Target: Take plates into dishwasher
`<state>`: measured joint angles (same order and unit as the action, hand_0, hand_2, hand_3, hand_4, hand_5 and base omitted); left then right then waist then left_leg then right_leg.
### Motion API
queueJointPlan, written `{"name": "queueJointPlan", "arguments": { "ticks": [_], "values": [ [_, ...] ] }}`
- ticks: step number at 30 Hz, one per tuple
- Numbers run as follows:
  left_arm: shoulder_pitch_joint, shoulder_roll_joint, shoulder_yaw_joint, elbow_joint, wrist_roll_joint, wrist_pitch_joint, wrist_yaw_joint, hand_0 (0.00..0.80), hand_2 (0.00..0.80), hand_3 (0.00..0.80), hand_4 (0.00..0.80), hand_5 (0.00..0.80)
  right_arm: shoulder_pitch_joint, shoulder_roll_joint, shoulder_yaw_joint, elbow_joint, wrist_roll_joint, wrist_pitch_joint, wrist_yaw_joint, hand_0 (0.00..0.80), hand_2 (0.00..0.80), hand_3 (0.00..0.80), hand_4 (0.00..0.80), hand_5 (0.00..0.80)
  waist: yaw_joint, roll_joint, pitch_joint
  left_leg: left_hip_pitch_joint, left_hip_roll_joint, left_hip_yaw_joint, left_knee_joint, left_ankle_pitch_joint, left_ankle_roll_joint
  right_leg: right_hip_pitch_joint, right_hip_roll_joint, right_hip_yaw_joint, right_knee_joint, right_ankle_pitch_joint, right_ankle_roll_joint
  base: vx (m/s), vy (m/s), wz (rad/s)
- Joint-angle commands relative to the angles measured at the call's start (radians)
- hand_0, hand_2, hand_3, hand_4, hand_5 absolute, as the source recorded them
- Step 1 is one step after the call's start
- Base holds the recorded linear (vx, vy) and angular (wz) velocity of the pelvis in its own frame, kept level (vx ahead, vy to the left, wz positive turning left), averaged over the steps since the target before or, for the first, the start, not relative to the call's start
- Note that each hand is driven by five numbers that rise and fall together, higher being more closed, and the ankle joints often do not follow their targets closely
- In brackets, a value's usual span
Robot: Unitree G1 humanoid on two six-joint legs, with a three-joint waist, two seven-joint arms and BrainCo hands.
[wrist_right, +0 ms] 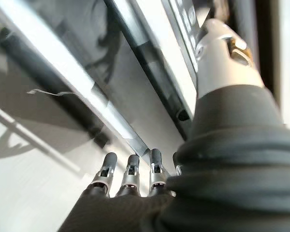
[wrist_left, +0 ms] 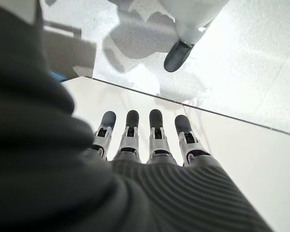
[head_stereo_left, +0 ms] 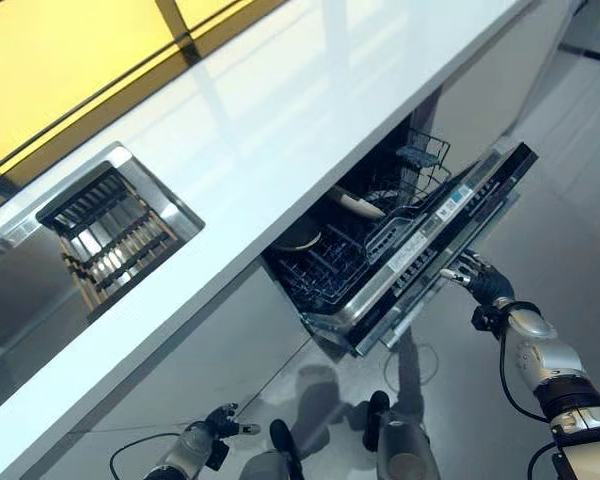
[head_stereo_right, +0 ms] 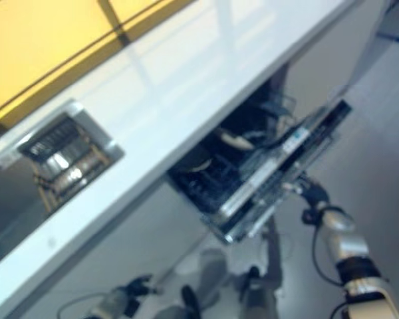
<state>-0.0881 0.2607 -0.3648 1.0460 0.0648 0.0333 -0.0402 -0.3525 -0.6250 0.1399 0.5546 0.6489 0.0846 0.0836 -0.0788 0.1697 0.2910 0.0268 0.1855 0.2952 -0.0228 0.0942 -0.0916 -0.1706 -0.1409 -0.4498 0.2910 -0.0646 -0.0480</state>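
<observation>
The dishwasher (head_stereo_left: 400,250) stands open under the white counter, with its door (head_stereo_left: 450,240) partly lowered. Its dark rack (head_stereo_left: 330,265) holds a pale plate (head_stereo_left: 358,203) and another dish (head_stereo_left: 300,238) further in. My right hand (head_stereo_left: 477,277) is at the outer face of the door near its top edge, with fingers (wrist_right: 130,176) straight and the thumb against the door panel. It holds nothing. My left hand (head_stereo_left: 220,425) hangs low near the floor in front of the cabinet, with fingers (wrist_left: 157,133) straight and empty.
The white counter (head_stereo_left: 280,120) runs diagonally across the view. A steel sink (head_stereo_left: 110,225) with a slatted rack in it is set in the counter at the left. Grey tiled floor (head_stereo_left: 570,200) lies to the right of the door.
</observation>
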Motion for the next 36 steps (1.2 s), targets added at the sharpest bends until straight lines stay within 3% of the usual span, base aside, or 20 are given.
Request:
{"name": "queueJointPlan", "arguments": {
  "ticks": [1, 14, 22, 25, 26, 29, 31, 33, 36],
  "values": [
    [-0.008, 0.086, 0.004, -0.028, 0.029, -0.001, 0.004, 0.000, 0.000, 0.000, 0.000, 0.000, -0.179, 0.193, 0.110, -0.106, 0.013, -0.055, 0.152, 0.000, 0.000, 0.000, 0.000, 0.000, 0.066, -0.111, 0.006, -0.036, -0.089, -0.010, 0.071, -0.128, 0.062, 0.186, -0.011, 0.104, -0.159, -0.075, 0.060, 0.092, 0.075, 0.06],
    [-0.006, 0.112, 0.023, -0.036, -0.019, 0.005, 0.023, 0.000, 0.000, 0.000, 0.000, 0.000, -0.210, 0.213, 0.121, -0.067, -0.029, -0.084, 0.140, 0.000, 0.000, 0.000, 0.000, 0.000, 0.131, -0.133, 0.030, -0.134, -0.123, -0.072, 0.203, -0.182, 0.102, 0.235, -0.038, 0.069, -0.163, -0.063, 0.080, 0.081, 0.135, 0.31],
    [-0.016, 0.137, 0.053, -0.054, -0.013, 0.013, 0.020, 0.000, 0.000, 0.000, 0.000, 0.000, -0.195, 0.203, 0.120, -0.036, -0.208, -0.111, -0.009, 0.000, 0.000, 0.000, 0.000, 0.000, 0.176, -0.156, 0.021, -0.145, -0.178, -0.143, 0.182, -0.191, 0.138, 0.275, -0.054, 0.045, -0.139, -0.059, 0.083, 0.054, 0.155, 0.19],
    [-0.027, 0.149, 0.061, -0.059, -0.017, 0.012, 0.029, 0.000, 0.000, 0.000, 0.000, 0.000, -0.183, 0.186, 0.115, -0.002, -0.338, -0.099, -0.096, 0.000, 0.000, 0.000, 0.000, 0.000, 0.174, -0.165, 0.012, -0.134, -0.201, -0.168, 0.146, -0.188, 0.159, 0.263, -0.056, 0.069, -0.100, -0.023, 0.094, -0.025, 0.086, 0.22],
    [-0.038, 0.154, 0.060, -0.061, -0.024, 0.017, 0.034, 0.000, 0.000, 0.000, 0.000, 0.000, -0.170, 0.174, 0.118, 0.002, -0.404, -0.091, -0.139, 0.000, 0.000, 0.000, 0.000, 0.000, 0.167, -0.168, 0.008, -0.125, -0.210, -0.186, 0.124, -0.185, 0.169, 0.254, -0.050, 0.104, -0.083, -0.009, 0.097, -0.072, 0.029, 0.33],
    [-0.058, 0.164, 0.066, -0.076, -0.051, 0.033, 0.048, 0.000, 0.000, 0.000, 0.000, 0.000, -0.128, 0.147, 0.114, 0.005, -0.432, -0.032, -0.181, 0.000, 0.000, 0.000, 0.000, 0.000, 0.139, -0.174, -0.006, -0.122, -0.218, -0.227, 0.082, -0.171, 0.179, 0.226, -0.021, 0.183, -0.052, -0.004, 0.098, -0.192, -0.071, 0.77],
    [-0.068, 0.168, 0.074, -0.078, -0.070, 0.039, 0.060, 0.000, 0.000, 0.000, 0.000, 0.000, -0.085, 0.135, 0.103, 0.023, -0.441, -0.029, -0.197, 0.000, 0.000, 0.000, 0.000, 0.000, 0.127, -0.179, -0.018, -0.123, -0.215, -0.250, 0.058, -0.159, 0.178, 0.223, 0.005, 0.227, -0.054, -0.017, 0.094, -0.277, -0.176, 1.03],
    [-0.078, 0.175, 0.089, -0.081, -0.087, 0.055, 0.071, 0.000, 0.000, 0.000, 0.000, 0.000, -0.027, 0.130, 0.086, 0.037, -0.462, -0.016, -0.218, 0.000, 0.000, 0.000, 0.000, 0.000, 0.117, -0.194, -0.033, -0.144, -0.202, -0.277, 0.048, -0.138, 0.163, 0.232, 0.041, 0.264, -0.084, -0.065, 0.084, -0.388, -0.330, 0.84],
    [-0.059, 0.161, 0.120, -0.052, -0.110, 0.028, 0.103, 0.000, 0.000, 0.000, 0.000, 0.000, 0.061, 0.120, 0.058, 0.089, -0.445, -0.012, -0.232, 0.000, 0.000, 0.000, 0.000, 0.000, 0.114, -0.218, -0.044, -0.188, -0.172, -0.312, 0.074, -0.102, 0.122, 0.242, 0.080, 0.265, -0.105, -0.130, 0.035, -0.436, -0.422, 0.57]
  ]
}}
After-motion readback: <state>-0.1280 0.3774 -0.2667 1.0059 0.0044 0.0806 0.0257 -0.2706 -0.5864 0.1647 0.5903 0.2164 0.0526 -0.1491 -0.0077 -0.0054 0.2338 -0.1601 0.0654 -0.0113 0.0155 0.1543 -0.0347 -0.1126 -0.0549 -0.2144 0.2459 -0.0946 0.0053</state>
